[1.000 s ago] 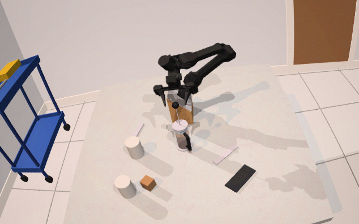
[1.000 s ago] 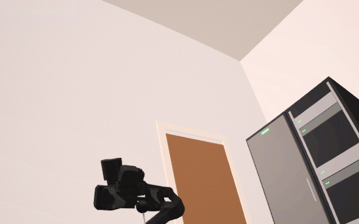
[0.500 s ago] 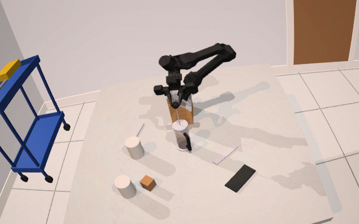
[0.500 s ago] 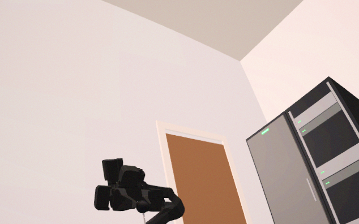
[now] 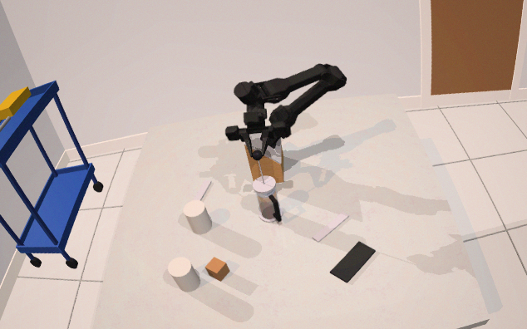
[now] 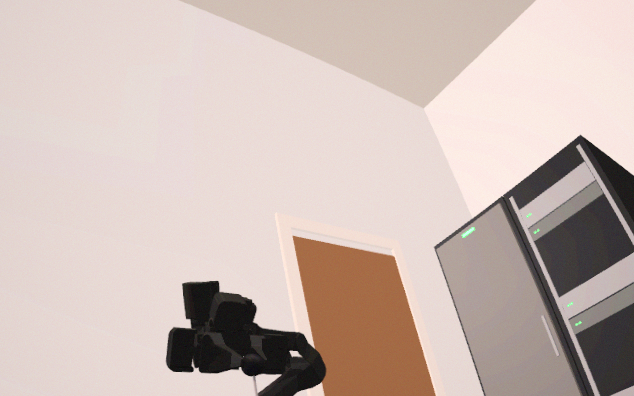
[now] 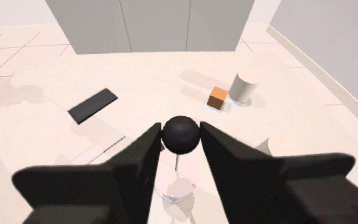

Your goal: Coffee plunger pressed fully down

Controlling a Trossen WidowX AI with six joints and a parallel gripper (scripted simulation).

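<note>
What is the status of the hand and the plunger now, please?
Hand shut on plunger knob. Rod still raised, press upright, not pressed yet. Nothing blocking the path down.

Two cylinders (image 5: 197, 216), one cube (image 5: 217, 268), perhaps two strips (image 5: 330, 227)

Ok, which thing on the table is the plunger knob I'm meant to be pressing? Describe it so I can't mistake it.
Start at the black arm over the pale table. Below its tool, near the table's middle, stands a glass coffee press with a white lid and black handle. A thin rod rises from the lid to the plunger knob, a small black ball clamped between the tool's fingers; nothing else there is round and black.
</note>
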